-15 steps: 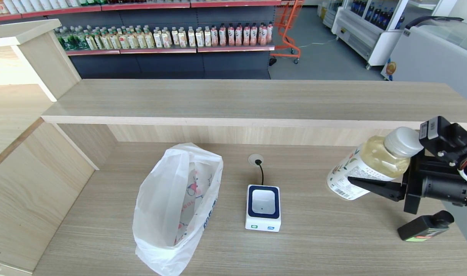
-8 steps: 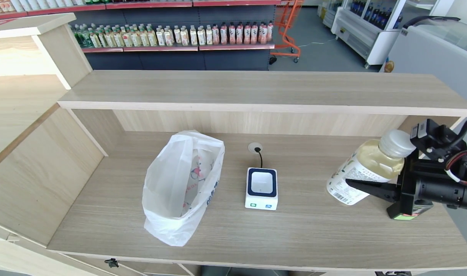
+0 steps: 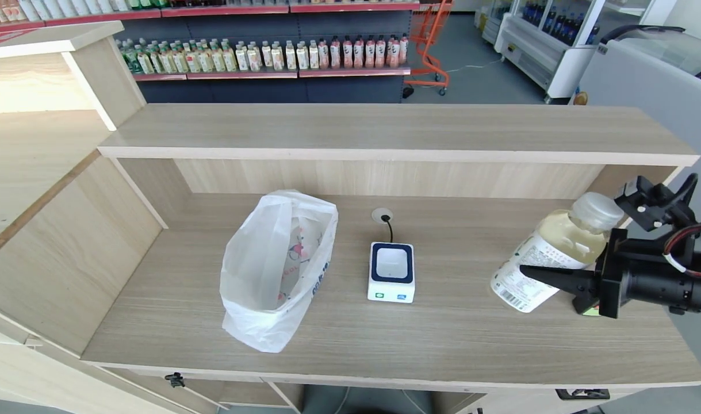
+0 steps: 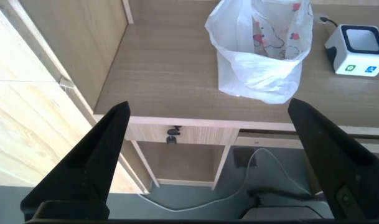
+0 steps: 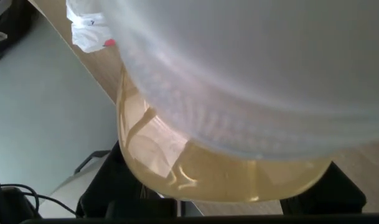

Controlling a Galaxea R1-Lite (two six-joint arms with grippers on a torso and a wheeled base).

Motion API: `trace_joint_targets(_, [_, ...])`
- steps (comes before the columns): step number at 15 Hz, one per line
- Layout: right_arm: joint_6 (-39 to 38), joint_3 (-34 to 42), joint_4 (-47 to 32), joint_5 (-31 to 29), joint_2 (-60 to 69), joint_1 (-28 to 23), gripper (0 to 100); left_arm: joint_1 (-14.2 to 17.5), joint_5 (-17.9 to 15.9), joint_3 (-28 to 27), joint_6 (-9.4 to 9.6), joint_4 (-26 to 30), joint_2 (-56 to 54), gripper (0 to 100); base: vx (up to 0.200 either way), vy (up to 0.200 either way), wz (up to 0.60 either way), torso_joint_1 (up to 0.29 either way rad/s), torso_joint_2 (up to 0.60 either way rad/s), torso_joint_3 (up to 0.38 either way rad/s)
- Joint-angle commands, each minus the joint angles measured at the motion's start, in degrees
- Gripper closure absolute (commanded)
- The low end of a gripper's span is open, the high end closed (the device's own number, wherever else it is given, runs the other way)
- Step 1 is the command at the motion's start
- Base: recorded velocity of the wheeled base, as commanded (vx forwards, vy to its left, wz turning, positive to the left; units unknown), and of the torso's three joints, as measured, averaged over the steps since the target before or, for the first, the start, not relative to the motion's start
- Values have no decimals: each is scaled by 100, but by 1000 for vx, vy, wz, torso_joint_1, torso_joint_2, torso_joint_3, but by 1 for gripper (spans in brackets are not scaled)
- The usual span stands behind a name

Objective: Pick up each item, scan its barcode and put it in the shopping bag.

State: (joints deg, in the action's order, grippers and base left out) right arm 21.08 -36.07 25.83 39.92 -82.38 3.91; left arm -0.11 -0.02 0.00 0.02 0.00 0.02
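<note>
Right gripper (image 3: 548,270): jaws closed on the labelled body of a drink bottle (image 3: 534,256). The bottle is tilted, its white cap toward the rear right corner and its base toward the scanner (image 3: 391,271), over the right end of the surface (image 3: 442,339).

Left gripper (image 4: 208,106): jaws wide apart, nothing between them, outside the front edge.

Shopping bag (image 3: 275,270): mouth open, standing just left of the scanner at mid-surface.

Bare desk (image 3: 471,339) runs right of and before the scanner (image 3: 391,271); the bag (image 3: 278,270) stands left, and a raised ledge (image 3: 396,129) walls the back.
</note>
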Motion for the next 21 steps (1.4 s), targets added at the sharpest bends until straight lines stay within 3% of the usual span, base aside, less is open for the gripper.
trace_joint_targets(1, [-7,-5,-8,-2,-94,4,100,-7,2,0,-2,0,-2,0,0,200,0,2,-2,7])
trace_joint_targets(5, [-16,-49,-17,-20,-261,4,100,2,2,0,-2,0,-2,0,0,150,0,8,10,-1])
trace_joint_targets(8, [98,-770,62,-231,-946,4,100,2,2,0,6,0,-2,0,0,0,0,0,0,0])
trace_joint_targets(10, [714,-1359,150,-292,-1394,57,100,2,2,0,6,0,-2,0,0,0,0,0,0,0])
trace_joint_targets(13, [2208,-1657,203,-310,-1939,-5,100,2,2,0,6,0,-2,0,0,0,0,0,0,0])
trace_joint_targets(15, [2603,-1745,229,-231,-2159,-5,100,2,11,0,6,0,-2,0,0,0,0,0,0,0])
trace_joint_targets(18, [3798,-1842,238,121,-2581,75,100,2,2,0,6,0,-2,0,0,0,0,0,0,0])
trace_joint_targets(21, [4326,-2000,238,341,-2827,110,100,2,2,0,6,0,-2,0,0,0,0,0,0,0])
